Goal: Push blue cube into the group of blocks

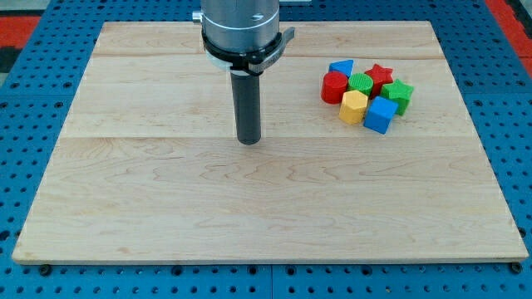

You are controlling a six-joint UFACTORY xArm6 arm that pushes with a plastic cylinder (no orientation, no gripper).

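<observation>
The blue cube (pixel 381 115) sits at the lower right edge of a tight cluster of blocks at the view's upper right, touching the yellow block (pixel 353 106) and a green block (pixel 398 95). The cluster also holds a red cylinder (pixel 334 86), a second green block (pixel 361 82), a red star (pixel 380 75) and a blue triangular block (pixel 341 67). My tip (pixel 248 139) rests on the wooden board (pixel 249 216) near the centre, well to the left of the cluster and apart from every block.
The wooden board lies on a blue perforated table (pixel 33 75). The arm's grey housing (pixel 243 25) hangs over the board's top middle.
</observation>
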